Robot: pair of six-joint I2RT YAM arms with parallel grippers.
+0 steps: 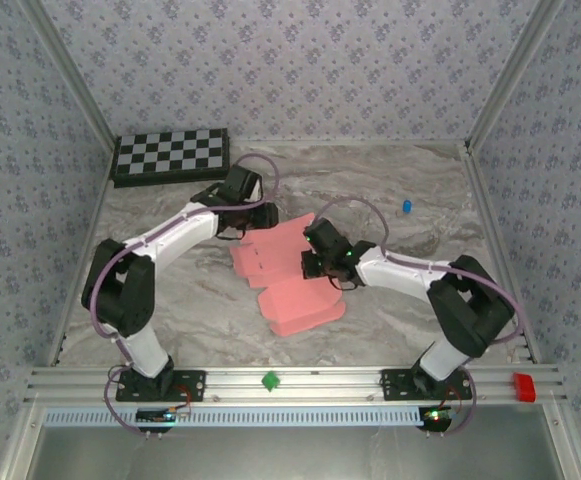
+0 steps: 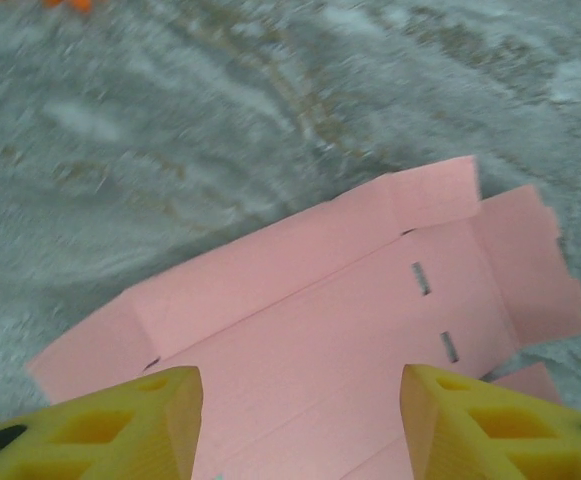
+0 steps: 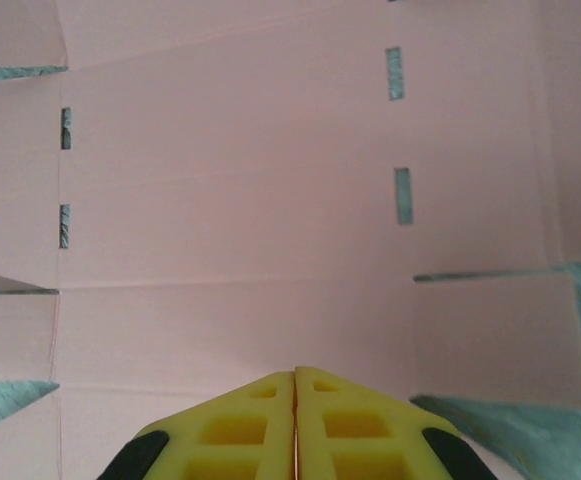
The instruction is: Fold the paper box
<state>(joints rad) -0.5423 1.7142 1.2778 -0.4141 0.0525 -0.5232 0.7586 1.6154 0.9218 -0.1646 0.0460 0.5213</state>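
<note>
Flat pink die-cut card box blank point(image 1: 290, 300) sits in the middle of the grey marbled table point(image 1: 190, 310), right gripper point(image 3: 295, 378) pinched shut and empty over its centre panel, left gripper point(image 2: 300, 400) spread open at the far edge, so I'd pin the middle and lift that flap right along its crease.

On the marble table point(image 1: 410, 190) a checkerboard point(image 1: 170, 155) lies in the far left corner, a small blue object point(image 1: 406, 207) well right.
</note>
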